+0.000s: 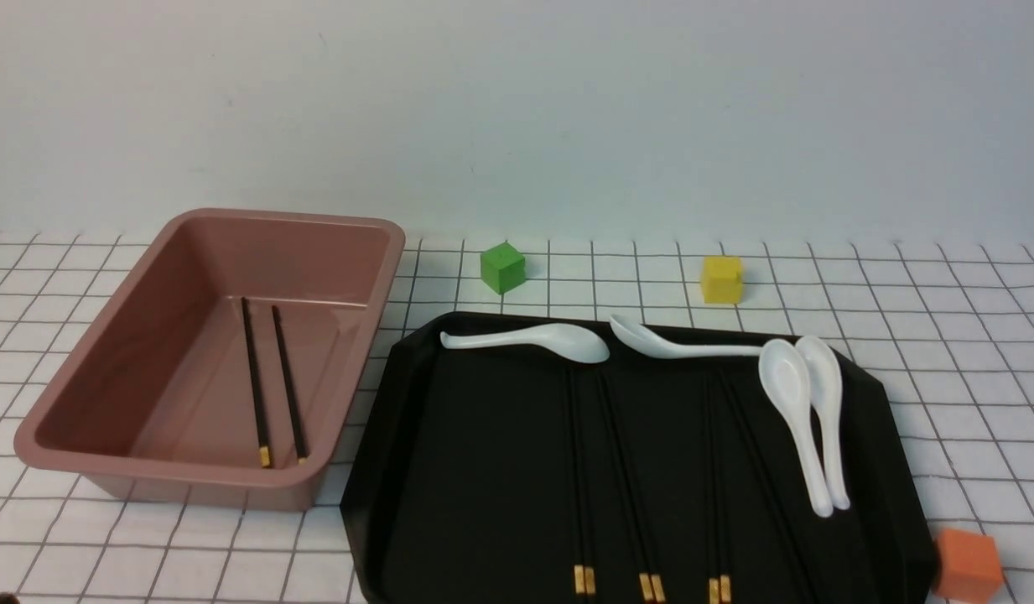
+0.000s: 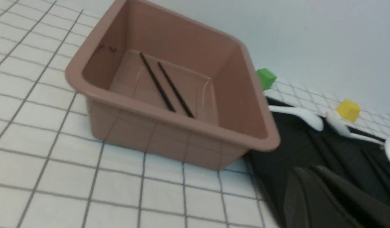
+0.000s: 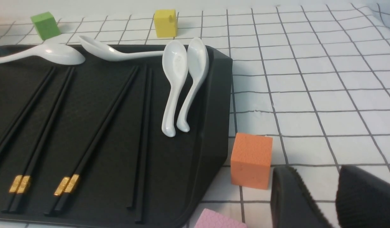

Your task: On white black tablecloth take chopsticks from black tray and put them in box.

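beside black tray [image 1: 382,470], box [image 1: 97,394], tablecloth [image 1: 944,352]

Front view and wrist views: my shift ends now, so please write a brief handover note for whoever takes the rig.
Left end effector: empty; shut.
Right end effector: open, empty, over the checked white tablecloth beside the orange cube.
Done: one pair of black gold-banded chopsticks lies in the pinkish-brown box.
Left: four pairs on the glossy black tray, alongside four white spoons.
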You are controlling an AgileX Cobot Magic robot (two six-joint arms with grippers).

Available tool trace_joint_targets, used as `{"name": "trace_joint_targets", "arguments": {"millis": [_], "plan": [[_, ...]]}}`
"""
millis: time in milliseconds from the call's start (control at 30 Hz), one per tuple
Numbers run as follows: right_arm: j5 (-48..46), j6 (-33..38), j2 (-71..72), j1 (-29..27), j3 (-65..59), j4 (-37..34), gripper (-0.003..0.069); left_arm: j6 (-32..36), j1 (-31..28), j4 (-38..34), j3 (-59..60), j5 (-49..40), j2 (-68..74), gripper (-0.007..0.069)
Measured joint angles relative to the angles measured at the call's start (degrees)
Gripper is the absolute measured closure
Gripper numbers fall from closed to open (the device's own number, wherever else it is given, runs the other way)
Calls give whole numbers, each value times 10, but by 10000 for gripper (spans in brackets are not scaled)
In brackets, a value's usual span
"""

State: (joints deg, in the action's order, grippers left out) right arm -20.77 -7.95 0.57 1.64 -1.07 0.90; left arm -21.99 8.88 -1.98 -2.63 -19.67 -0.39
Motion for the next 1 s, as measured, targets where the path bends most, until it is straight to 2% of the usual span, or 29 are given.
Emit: {"name": "trace_joint_targets", "arguments": {"millis": [167,1000], "plan": [[0,0,0,0,0,1,419,0,-28,28,42,-20,-3,637],[0,0,0,0,0,1,419,0,-30,30,43,-21,-3,620]]}}
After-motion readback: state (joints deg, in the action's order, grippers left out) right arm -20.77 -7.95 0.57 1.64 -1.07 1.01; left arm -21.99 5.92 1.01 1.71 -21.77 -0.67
